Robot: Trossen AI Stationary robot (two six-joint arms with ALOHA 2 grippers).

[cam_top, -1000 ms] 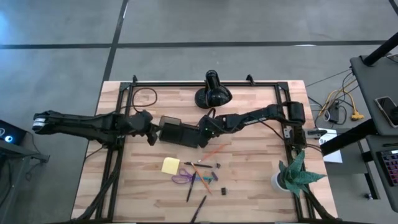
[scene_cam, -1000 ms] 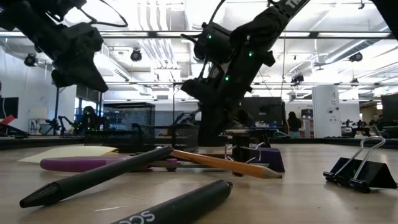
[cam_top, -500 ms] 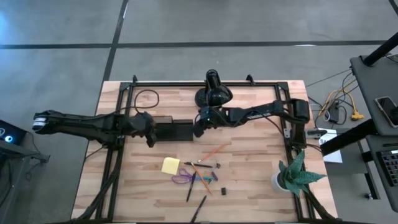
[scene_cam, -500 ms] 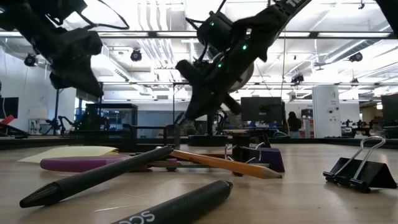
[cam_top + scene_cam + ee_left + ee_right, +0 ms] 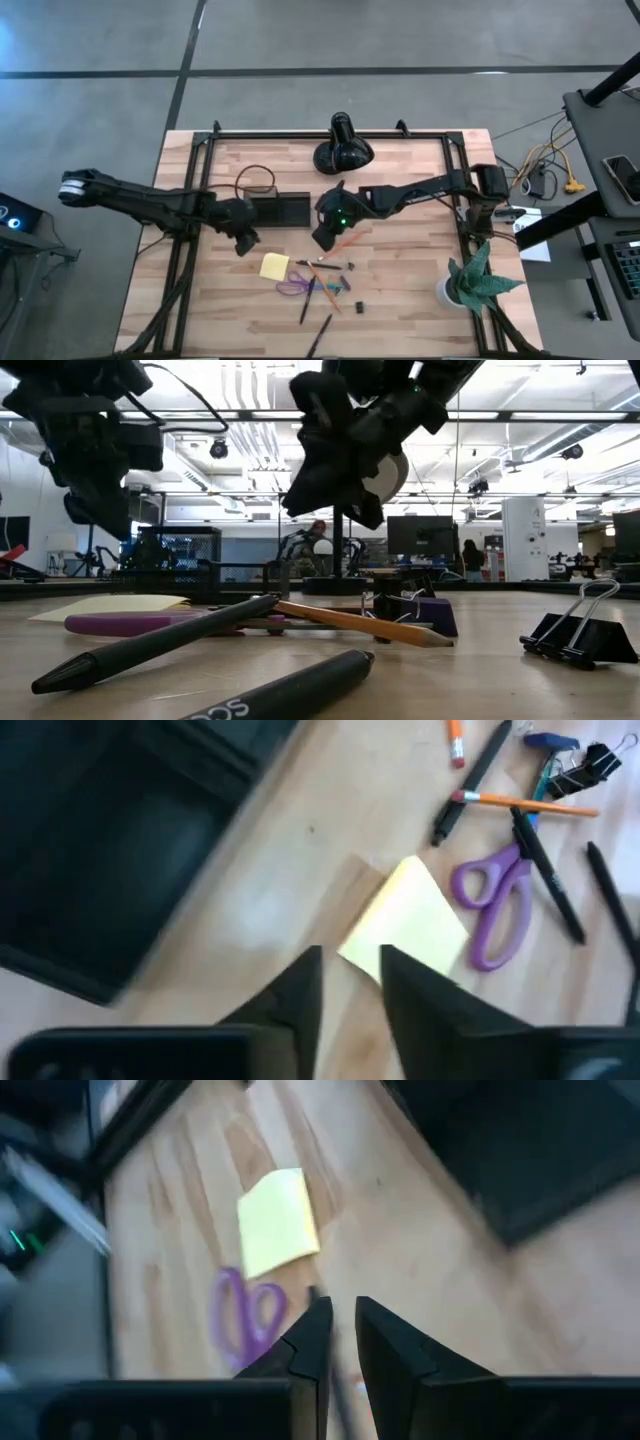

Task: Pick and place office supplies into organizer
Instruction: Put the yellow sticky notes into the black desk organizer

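The black organizer (image 5: 280,210) stands on the table's middle, between my two grippers; it also shows in the left wrist view (image 5: 120,850) and the right wrist view (image 5: 520,1150). My left gripper (image 5: 243,240) hovers just near-left of it, my right gripper (image 5: 325,235) just near-right. Both are empty, their fingers a narrow gap apart. The yellow sticky-note pad (image 5: 274,266), the purple scissors (image 5: 293,288), an orange pencil (image 5: 345,242), black pens (image 5: 308,305) and small dark clips (image 5: 358,307) lie flat nearer the front edge.
A black dome lamp (image 5: 342,150) stands at the far edge. A green plant in a white pot (image 5: 468,282) stands at the near right. A dark frame (image 5: 190,200) runs along the table's sides. My left arm's cable loops in the air over the organizer's far left part.
Both grippers stood at the organizer's ends a second ago. The organizer has slid a little toward the table's left and turned square to the edges. Both grippers have since left it, moved toward the near edge and come to hover above the table.
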